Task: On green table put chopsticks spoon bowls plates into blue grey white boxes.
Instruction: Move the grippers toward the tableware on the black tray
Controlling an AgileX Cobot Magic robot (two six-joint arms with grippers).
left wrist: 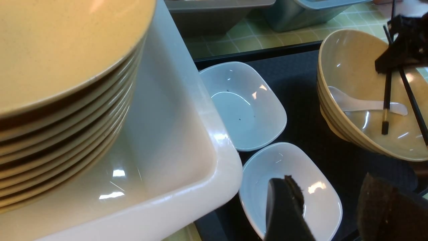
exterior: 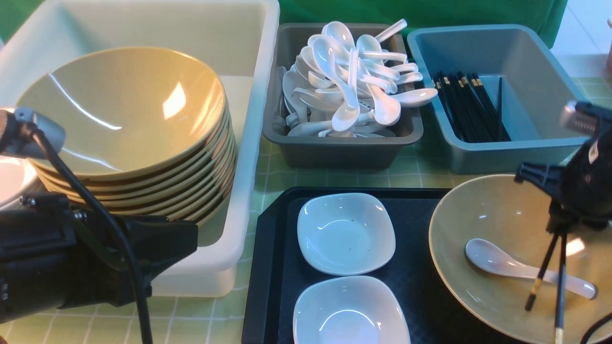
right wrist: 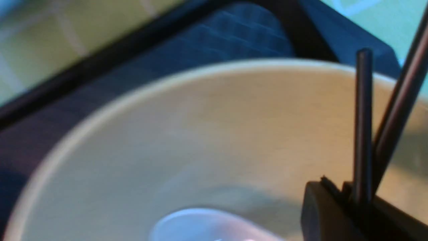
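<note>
Currently on my screen, item by item:

- Chopsticks: one pair, hanging from the right gripper, which is clamped partway along them, below their thin upper ends. The gold-banded ends point down into the bowl at near right. The two sticks splay apart.
- Hazard one: that splay suggests to me an uneven pinch, so a quick swing could let one stick slide out.
- Spoon: lying in the same bowl, under the stick tips. I cannot tell whether they touch.
- Hazard two: a low sideways move could drag the spoon or catch the bowl's rim.
- Blue box: far side of the bowl, already holding other chopsticks.
- Hazard three: the long hanging ends may strike its near wall unless I lift well clear first.
- Black tray: under the bowl, on the green table.
- Left gripper: fingers apart, nothing between them, over the near edge of the white box. It is well clear of the right arm's route.
</note>
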